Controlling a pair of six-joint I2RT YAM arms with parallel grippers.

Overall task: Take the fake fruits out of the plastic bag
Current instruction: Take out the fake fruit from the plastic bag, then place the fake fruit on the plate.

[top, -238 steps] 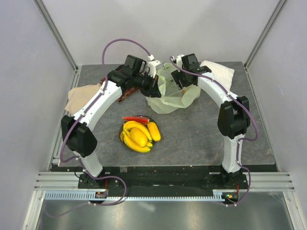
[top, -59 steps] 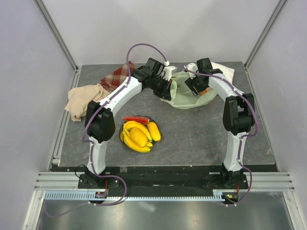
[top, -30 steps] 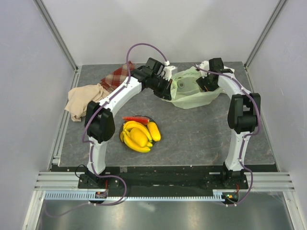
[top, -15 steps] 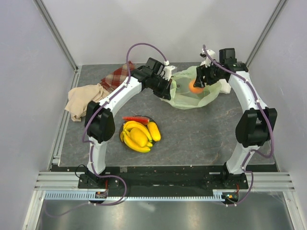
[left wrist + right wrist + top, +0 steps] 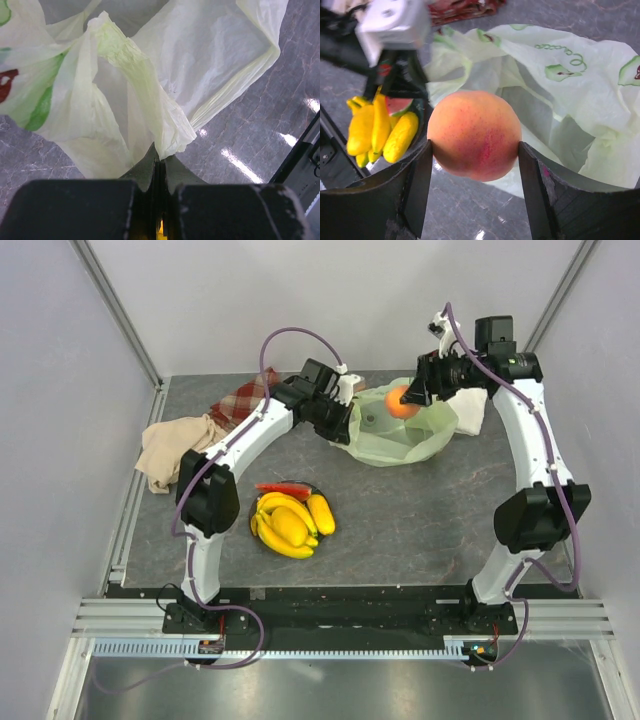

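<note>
At the near left of the counter [image 5: 420, 530] lies the heap of fruits already taken out: a banana bunch [image 5: 270, 530], yellow oblong fruits [image 5: 290, 523] and a red watermelon slice [image 5: 278, 487] at its far edge. Further in, the left end effector [image 5: 159, 160] has its fingers pressed together on a pinched fold of the bag [image 5: 215, 60]. It holds that rim up so the mouth gapes toward the right arm. Over that mouth, clear of the plastic, hangs the peach [image 5: 474, 134], clamped across its middle by the right end effector [image 5: 475, 150], one finger on each side. Being round, it has no long axis to mind.

What the next move turns on, I judge, is direction. The heap lies to the left of the peach and nearer the arm bases, with the left arm and the held bag rim partly in between — so the right arm, the only one carrying fruit, would do better to swing round the near side of the bag than go straight across. Whether anything is left inside the bag cannot be told — the part that shows looks pale and bare.
</note>
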